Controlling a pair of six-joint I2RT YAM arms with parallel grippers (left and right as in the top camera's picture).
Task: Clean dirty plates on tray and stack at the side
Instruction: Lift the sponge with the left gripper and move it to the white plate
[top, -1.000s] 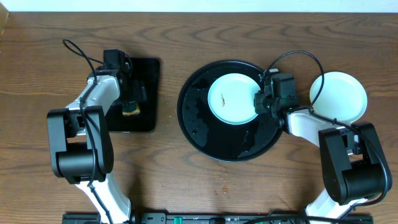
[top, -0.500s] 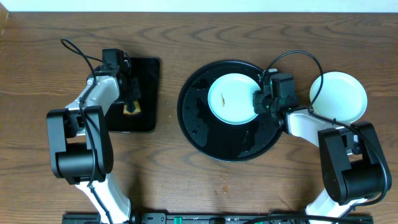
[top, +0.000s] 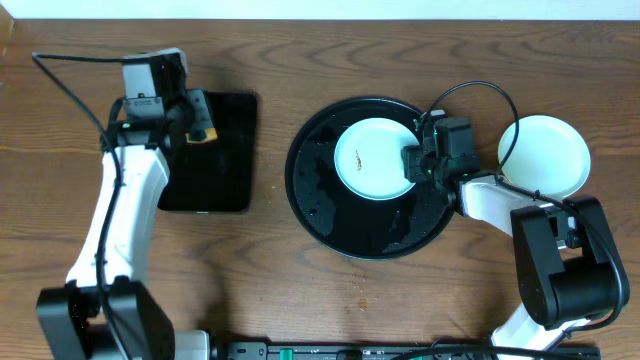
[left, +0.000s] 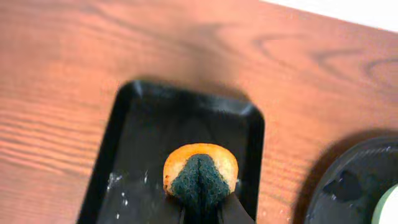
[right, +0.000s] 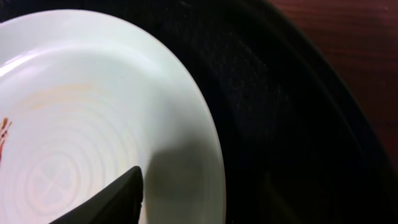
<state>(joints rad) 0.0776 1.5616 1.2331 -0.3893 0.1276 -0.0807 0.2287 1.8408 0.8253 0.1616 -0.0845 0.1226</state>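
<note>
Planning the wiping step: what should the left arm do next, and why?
Probably carry the sponge rightward to the plate on the round tray: the left gripper holds the sponge over the rectangular tray, that plate shows a brown smear, and the right gripper sits at its rim.

Left arm (top: 125, 215): white link shells, black joints, pale grey camera block at the wrist.
Right arm (top: 490, 200): white forearm shell, bulky black joint housings.
Cables (top: 480, 85): thin, black, one looping off each wrist.
Fingers (right: 112, 199): dark, matte, wedge-shaped.
</note>
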